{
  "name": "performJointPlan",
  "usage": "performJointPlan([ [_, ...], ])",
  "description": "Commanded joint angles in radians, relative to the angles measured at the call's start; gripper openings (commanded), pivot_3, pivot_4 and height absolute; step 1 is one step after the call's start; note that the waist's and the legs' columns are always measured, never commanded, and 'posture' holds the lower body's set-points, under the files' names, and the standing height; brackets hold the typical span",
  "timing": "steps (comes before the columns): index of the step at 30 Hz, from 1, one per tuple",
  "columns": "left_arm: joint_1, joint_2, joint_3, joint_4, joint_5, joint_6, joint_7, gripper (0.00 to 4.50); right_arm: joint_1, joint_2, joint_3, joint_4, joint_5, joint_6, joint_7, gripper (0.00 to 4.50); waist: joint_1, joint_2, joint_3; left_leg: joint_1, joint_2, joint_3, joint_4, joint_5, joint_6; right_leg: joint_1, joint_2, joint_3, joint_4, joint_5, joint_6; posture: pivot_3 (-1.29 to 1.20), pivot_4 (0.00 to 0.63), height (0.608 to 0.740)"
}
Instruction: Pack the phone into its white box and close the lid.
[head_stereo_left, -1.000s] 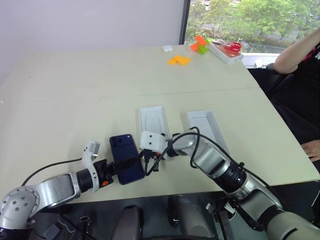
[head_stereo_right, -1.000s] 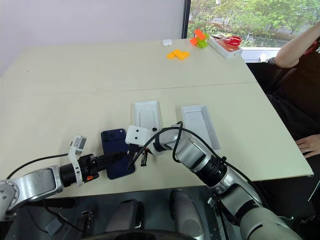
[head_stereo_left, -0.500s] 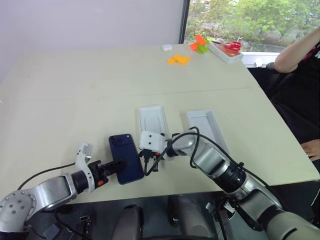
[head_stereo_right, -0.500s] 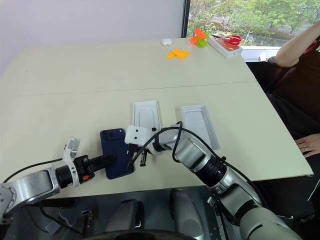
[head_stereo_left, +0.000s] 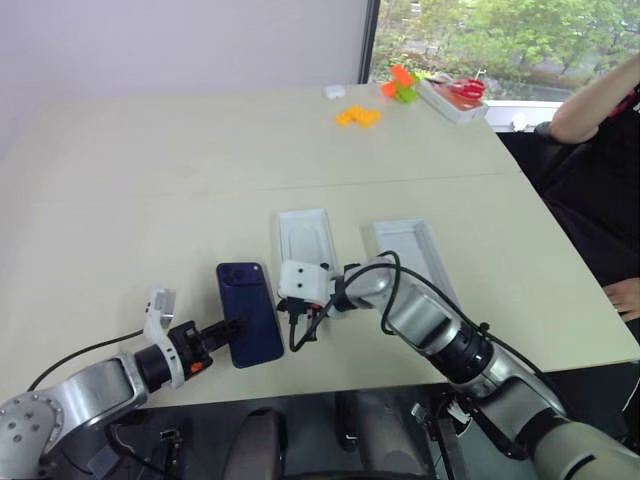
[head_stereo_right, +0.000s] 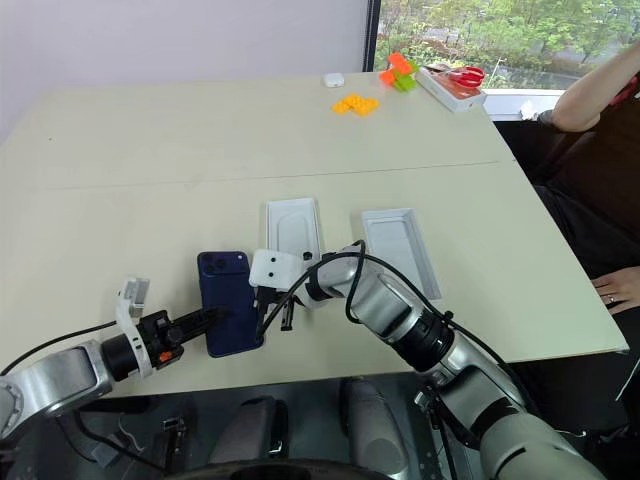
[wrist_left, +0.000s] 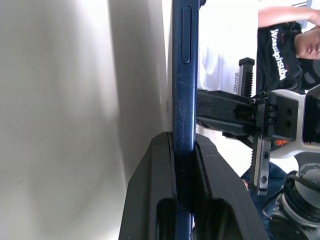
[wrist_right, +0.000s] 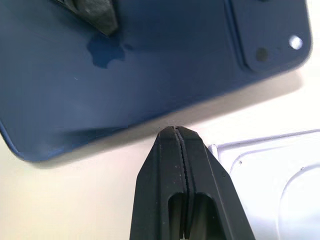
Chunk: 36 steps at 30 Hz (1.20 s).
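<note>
The dark navy phone (head_stereo_left: 248, 313) lies back up near the table's front edge. My left gripper (head_stereo_left: 233, 328) is shut on its near left edge; in the left wrist view both fingers (wrist_left: 150, 200) clamp the thin phone (wrist_left: 182, 95). Just right of the phone's other long side, my right gripper (head_stereo_left: 300, 325) is shut on nothing, its tips (wrist_right: 176, 145) close to the phone (wrist_right: 165, 60). The lid (head_stereo_left: 415, 255) lies open side up, pale inside, to the right. The shallow white box (head_stereo_left: 305, 240) with an oval recess lies behind the right gripper.
Orange blocks (head_stereo_left: 357, 118), green and orange pieces (head_stereo_left: 400, 88), a small white object (head_stereo_left: 333, 92) and a white tray with red scissors (head_stereo_left: 455, 100) sit at the far edge. A person in black (head_stereo_left: 590, 150) is at the table's right side.
My left gripper has gone from open around the phone's edge to shut on it and drawn back left a little. The phone has turned slightly straighter. The right arm kept still.
</note>
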Motion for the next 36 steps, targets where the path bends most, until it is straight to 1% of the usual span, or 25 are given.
performJointPlan([
  [1, -0.002, 0.018, 0.085, -0.036, -0.014, -0.010, -0.048, 0.01, -0.006, -0.041, -0.052, -0.117, 0.020, 0.026, 0.016, 0.00, 0.001, 0.000, 0.000, -0.001, 0.000, 0.000, 0.000, 0.000, 0.000, -0.001, 0.000, 0.000, 0.000, 0.000, 0.000, 0.00, 0.150, 0.726],
  [3, -0.033, 0.021, 0.100, -0.039, -0.014, -0.007, -0.056, 0.01, 0.010, -0.090, -0.084, -0.178, 0.038, 0.049, 0.029, 0.00, 0.003, 0.000, 0.001, -0.001, 0.000, 0.000, 0.000, 0.000, 0.000, -0.001, 0.000, 0.000, -0.001, 0.000, 0.000, 0.00, 0.150, 0.726],
  [6, -0.121, 0.042, 0.084, -0.043, -0.014, -0.009, -0.032, 0.01, 0.039, -0.164, -0.136, -0.266, 0.073, 0.079, 0.054, 0.00, 0.012, -0.001, 0.001, -0.003, -0.002, -0.001, 0.001, 0.000, 0.000, -0.001, -0.001, -0.001, -0.001, 0.000, 0.000, 0.00, 0.150, 0.726],
  [10, -0.328, -0.004, 0.004, -0.005, -0.014, 0.002, 0.030, 0.01, 0.088, -0.253, -0.193, -0.364, 0.116, 0.098, 0.072, 0.00, 0.025, -0.001, 0.001, -0.003, -0.003, 0.000, 0.001, 0.000, 0.000, -0.001, -0.002, -0.001, -0.002, 0.000, 0.000, 0.00, 0.150, 0.726],
  [12, -0.442, -0.036, -0.064, 0.067, -0.014, 0.033, 0.110, 0.01, 0.105, -0.278, -0.210, -0.387, 0.131, 0.100, 0.072, 0.00, 0.026, -0.002, 0.001, -0.004, -0.003, 0.000, 0.001, 0.000, 0.000, 0.000, -0.002, -0.001, -0.002, 0.000, 0.000, 0.00, 0.150, 0.726],
  [14, -0.529, -0.078, -0.098, 0.133, -0.014, 0.056, 0.160, 0.01, 0.114, -0.290, -0.222, -0.398, 0.142, 0.102, 0.066, 0.00, 0.027, -0.002, 0.001, -0.003, -0.004, 0.000, 0.001, 0.000, 0.000, 0.000, -0.001, -0.001, -0.001, 0.001, 0.001, 0.00, 0.150, 0.726],
  [18, -0.773, -0.176, -0.200, 0.392, -0.014, 0.154, 0.261, 0.01, 0.146, -0.314, -0.259, -0.406, 0.153, 0.106, 0.036, 0.00, 0.032, -0.002, 0.001, -0.005, -0.004, -0.001, 0.002, 0.001, -0.001, 0.000, -0.001, -0.003, 0.000, 0.004, 0.001, 0.00, 0.150, 0.726],
  [21, -0.863, -0.216, -0.226, 0.499, -0.014, 0.205, 0.291, 0.01, 0.159, -0.324, -0.272, -0.401, 0.154, 0.105, 0.018, 0.00, 0.030, -0.003, 0.001, -0.006, -0.004, -0.003, 0.002, 0.003, -0.005, 0.000, -0.001, -0.005, 0.000, 0.004, 0.001, 0.00, 0.150, 0.726],
  [26, -0.936, -0.266, -0.239, 0.582, -0.014, 0.282, 0.327, 0.01, 0.168, -0.339, -0.286, -0.395, 0.157, 0.112, -0.012, 0.00, 0.027, -0.003, 0.001, -0.007, -0.004, -0.002, 0.002, 0.005, -0.008, -0.002, -0.002, -0.005, 0.000, 0.005, 0.001, 0.00, 0.150, 0.726],
  [36, -0.941, -0.291, -0.230, 0.601, -0.014, 0.292, 0.375, 0.01, 0.181, -0.355, -0.290, -0.389, 0.164, 0.112, -0.036, 0.00, 0.031, -0.003, 0.001, -0.010, -0.006, -0.005, 0.002, 0.010, -0.017, -0.003, -0.004, -0.007, 0.001, 0.006, -0.001, 0.00, 0.150, 0.726],
])
